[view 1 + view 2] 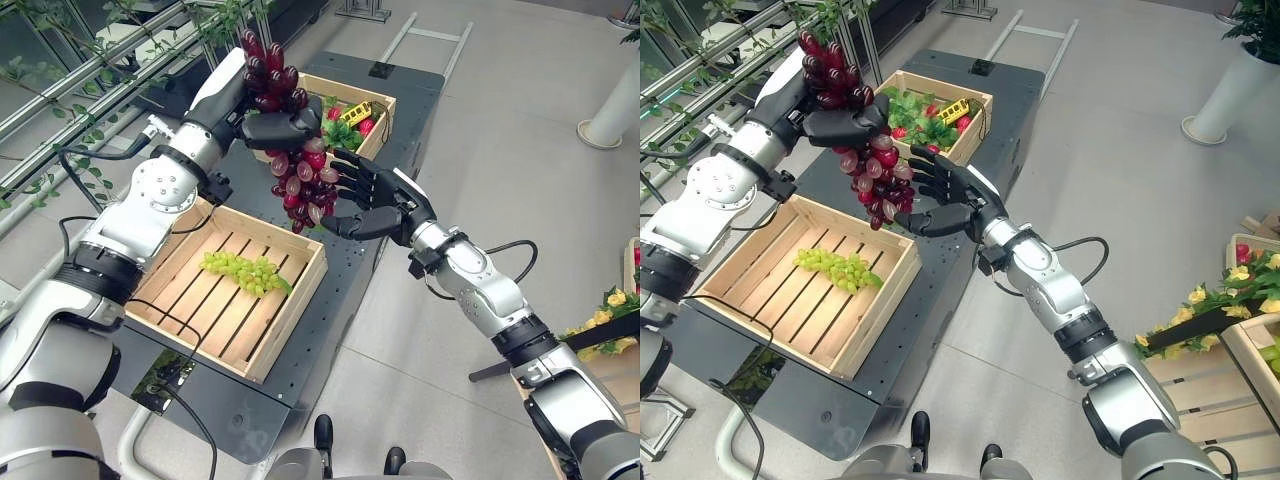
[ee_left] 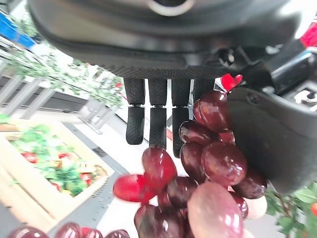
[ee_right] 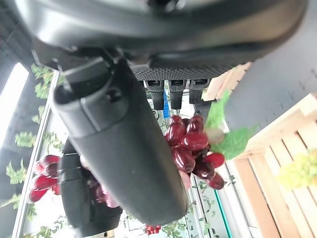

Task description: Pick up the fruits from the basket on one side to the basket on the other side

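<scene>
A long bunch of red grapes (image 1: 303,187) hangs in the air between the two crates, draped over my left hand (image 1: 272,128). The thumb and fingers (image 2: 150,119) of that hand pinch the bunch near its upper part (image 2: 210,158). My right hand (image 1: 378,203) is open beside the bunch's lower end, palm toward the grapes (image 3: 190,148), fingers spread and touching or nearly touching them. The near wooden crate (image 1: 293,322) holds a bunch of green grapes (image 1: 246,271). The far wooden crate (image 1: 382,103) holds red fruits, a yellow item and green leaves.
Both crates stand on a dark perforated table (image 1: 330,300). Railings with leafy vines (image 1: 60,90) run along the left. More crates with yellow flowers (image 1: 1230,310) stand on the right, and a white pillar base (image 1: 612,120) on the grey floor beyond.
</scene>
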You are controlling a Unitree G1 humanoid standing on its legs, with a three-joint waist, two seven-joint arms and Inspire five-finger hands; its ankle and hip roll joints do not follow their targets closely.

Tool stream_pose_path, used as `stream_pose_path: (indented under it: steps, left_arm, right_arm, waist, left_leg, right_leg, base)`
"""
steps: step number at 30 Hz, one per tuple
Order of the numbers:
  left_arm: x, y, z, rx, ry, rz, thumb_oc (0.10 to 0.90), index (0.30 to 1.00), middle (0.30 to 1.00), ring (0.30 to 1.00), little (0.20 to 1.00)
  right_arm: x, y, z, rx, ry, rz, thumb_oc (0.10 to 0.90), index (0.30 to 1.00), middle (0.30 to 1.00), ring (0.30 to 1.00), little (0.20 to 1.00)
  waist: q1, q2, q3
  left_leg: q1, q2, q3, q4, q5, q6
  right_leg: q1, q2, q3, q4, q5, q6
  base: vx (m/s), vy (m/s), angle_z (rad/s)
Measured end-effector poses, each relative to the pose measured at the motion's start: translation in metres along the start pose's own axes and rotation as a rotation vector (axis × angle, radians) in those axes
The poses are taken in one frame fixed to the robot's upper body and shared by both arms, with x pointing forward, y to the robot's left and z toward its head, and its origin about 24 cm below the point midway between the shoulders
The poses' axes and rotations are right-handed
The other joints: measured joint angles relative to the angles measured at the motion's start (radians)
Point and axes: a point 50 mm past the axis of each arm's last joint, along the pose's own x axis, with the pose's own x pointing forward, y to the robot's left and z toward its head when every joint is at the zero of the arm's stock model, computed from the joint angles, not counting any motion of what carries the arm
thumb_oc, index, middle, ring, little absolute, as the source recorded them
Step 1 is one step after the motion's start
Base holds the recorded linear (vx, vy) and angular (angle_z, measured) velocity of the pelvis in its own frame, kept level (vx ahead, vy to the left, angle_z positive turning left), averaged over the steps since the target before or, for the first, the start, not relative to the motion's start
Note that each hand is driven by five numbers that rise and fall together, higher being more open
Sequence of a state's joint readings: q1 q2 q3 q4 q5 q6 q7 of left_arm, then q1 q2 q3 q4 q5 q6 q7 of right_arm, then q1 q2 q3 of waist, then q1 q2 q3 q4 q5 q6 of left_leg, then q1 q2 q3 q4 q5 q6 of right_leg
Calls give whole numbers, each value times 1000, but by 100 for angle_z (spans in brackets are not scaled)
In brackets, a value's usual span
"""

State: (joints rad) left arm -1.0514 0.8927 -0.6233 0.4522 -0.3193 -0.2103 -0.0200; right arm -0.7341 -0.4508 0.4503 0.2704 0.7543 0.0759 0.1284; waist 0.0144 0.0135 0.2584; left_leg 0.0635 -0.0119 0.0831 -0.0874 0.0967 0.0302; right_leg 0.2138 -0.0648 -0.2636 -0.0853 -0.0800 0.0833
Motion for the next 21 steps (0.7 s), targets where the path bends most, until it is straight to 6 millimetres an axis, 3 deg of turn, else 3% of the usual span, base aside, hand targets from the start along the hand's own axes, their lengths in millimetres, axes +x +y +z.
stream_pose_path:
  steps: [13,21]
  left_arm:
    - [12,-25,15,-64,-66,-63,400,300,300,300,300]
    - [13,-37,16,-69,-67,-125,400,300,300,300,300]
  right_arm:
    - [13,14,-3,142,24,12,800,900,900,900,900]
    - [21,21,7,176,-8,42,800,900,900,900,900]
  waist:
    - [0,0,0]
    - [0,0,0]
  left_leg:
    - [11,-2,2,0,0,0]
    - [11,-2,3,0,0,0]
  right_leg:
    - [10,-2,2,-1,2,4]
    - [9,-3,4,-2,2,4]
  base:
    - [0,0,0]
    - [0,0,0]
